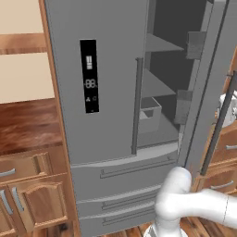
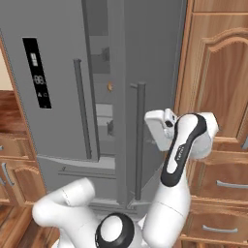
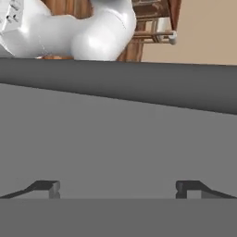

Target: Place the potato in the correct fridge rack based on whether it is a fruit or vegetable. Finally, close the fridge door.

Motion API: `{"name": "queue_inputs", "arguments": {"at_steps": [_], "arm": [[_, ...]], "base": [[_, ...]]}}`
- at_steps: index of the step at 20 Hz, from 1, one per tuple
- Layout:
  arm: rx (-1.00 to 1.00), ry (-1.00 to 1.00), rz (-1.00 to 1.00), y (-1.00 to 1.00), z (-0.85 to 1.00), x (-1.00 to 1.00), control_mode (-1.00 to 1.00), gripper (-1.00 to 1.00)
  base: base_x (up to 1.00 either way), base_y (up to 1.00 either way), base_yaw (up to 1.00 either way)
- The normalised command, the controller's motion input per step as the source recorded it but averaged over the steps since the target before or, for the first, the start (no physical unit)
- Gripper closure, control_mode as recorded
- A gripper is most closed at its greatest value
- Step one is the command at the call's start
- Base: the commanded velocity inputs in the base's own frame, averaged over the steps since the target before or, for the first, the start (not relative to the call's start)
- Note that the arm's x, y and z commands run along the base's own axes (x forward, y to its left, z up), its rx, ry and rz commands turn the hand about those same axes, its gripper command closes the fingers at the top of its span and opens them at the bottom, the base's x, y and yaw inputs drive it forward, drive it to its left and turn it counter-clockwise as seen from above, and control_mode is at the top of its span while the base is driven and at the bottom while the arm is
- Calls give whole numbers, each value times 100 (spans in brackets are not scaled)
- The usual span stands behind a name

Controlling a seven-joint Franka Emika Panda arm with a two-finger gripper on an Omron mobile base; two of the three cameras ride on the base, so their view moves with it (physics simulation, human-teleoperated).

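At the far left, brown wood cupboards (image 1: pixel 32 185) are seen beside the big grey fridge (image 1: pixel 102 83). A black panel w/ white signs (image 1: pixel 89 75) is set on the fridge's shut left door. To the right, the other fridge door (image 1: pixel 203 88) is swung open, and the grey shelves are seen inside. The fridge rack (image 1: pixel 155 85), 2nd from the top, is seen as a flat grey slab. In the right base view, a tiny tan-orange dot (image 2: pixel 110 86) is seen thru the gap, deep in the fridge; whether it's the potato can't be told. The pincer (image 3: pixel 118 189) is spread wide, w/ nothing between its tips, right up against a flat grey face.
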Motion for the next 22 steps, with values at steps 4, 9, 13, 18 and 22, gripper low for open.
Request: {"name": "queue_inputs", "arguments": {"at_steps": [4, 9, 13, 18, 22], "arm": [[-9, -17, -6, 82, 0, 20, -100, -100], [-2, -1, -32, 54, 0, 45, -100, -100], [-2, 0, -40, 50, 0, 71, -100, -100], [0, 1, -35, 9, 0, 84, -100, -100], [3, 5, -27, -11, 0, 81, -100, -100]], "base": [[0, 0, 0], [0, 0, 0], [0, 0, 0], [0, 0, 0], [0, 0, 0]]}}
